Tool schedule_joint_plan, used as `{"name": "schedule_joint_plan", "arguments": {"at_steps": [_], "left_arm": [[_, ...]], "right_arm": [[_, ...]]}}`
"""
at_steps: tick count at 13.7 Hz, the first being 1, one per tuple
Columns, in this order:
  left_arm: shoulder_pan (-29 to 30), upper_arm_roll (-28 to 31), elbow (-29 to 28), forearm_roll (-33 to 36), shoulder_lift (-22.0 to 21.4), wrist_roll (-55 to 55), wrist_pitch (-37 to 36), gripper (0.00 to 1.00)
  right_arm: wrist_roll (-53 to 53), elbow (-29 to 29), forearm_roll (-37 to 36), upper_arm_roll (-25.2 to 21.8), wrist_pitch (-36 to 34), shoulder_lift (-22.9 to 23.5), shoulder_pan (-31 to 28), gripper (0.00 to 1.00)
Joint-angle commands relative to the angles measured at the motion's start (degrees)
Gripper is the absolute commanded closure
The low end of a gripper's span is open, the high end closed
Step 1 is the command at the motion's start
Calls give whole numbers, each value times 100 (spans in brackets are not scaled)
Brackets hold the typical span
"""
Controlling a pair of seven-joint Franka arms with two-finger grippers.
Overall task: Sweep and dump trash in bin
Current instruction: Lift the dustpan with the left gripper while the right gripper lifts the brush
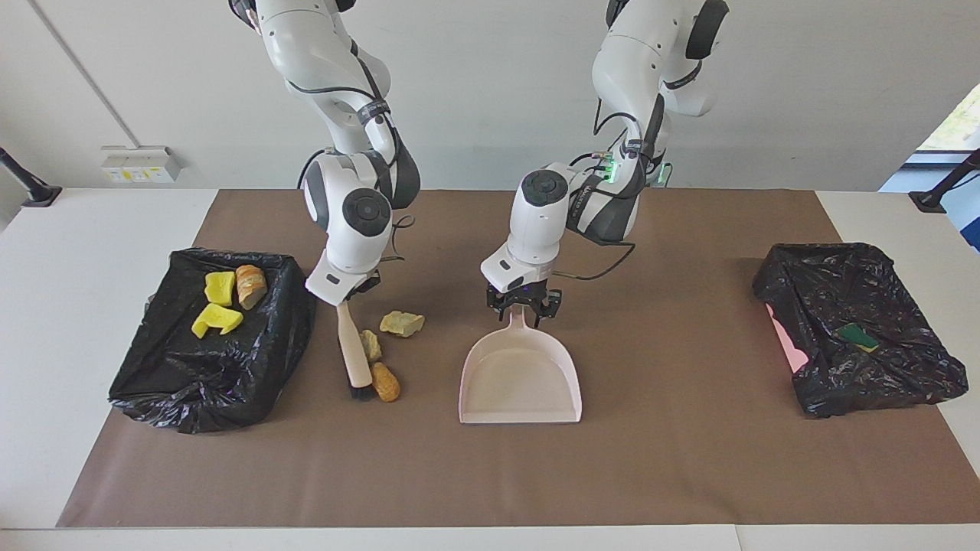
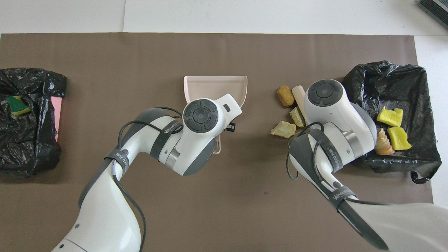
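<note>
Jaws of the right gripper (image 1: 344, 297) are clenched on the hand brush (image 1: 356, 360); the left gripper (image 1: 523, 304) straddles the dustpan (image 1: 521, 379) handle, grip undeterminable. Beside the dustpan, three light, crumbly trash scraps (image 1: 383, 348) are better swept than pinched.

A white table (image 1: 92, 252) covered by a brown mat (image 1: 689, 459) stands against a plain white wall (image 1: 498, 92) bearing a socket strip (image 1: 138, 164); daylight enters through a window (image 1: 953, 122) at one end.
</note>
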Motion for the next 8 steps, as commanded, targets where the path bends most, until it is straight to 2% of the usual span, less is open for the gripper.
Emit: {"name": "schedule_joint_plan", "arguments": {"at_steps": [1, 2, 5, 8], "left_arm": [[-69, 65, 0, 544, -87, -122, 11, 76], [-60, 56, -9, 764, -113, -95, -24, 97], [27, 56, -44, 793, -367, 315, -436, 100], [317, 48, -88, 784, -762, 2323, -1340, 100]], "right_arm": [[-93, 102, 820, 47, -35, 84, 148, 100], [-15, 85, 1041, 47, -36, 75, 254, 100], [258, 286, 1113, 29, -229, -39, 142, 100], [188, 532, 1096, 12, -588, -398, -122, 100]]}}
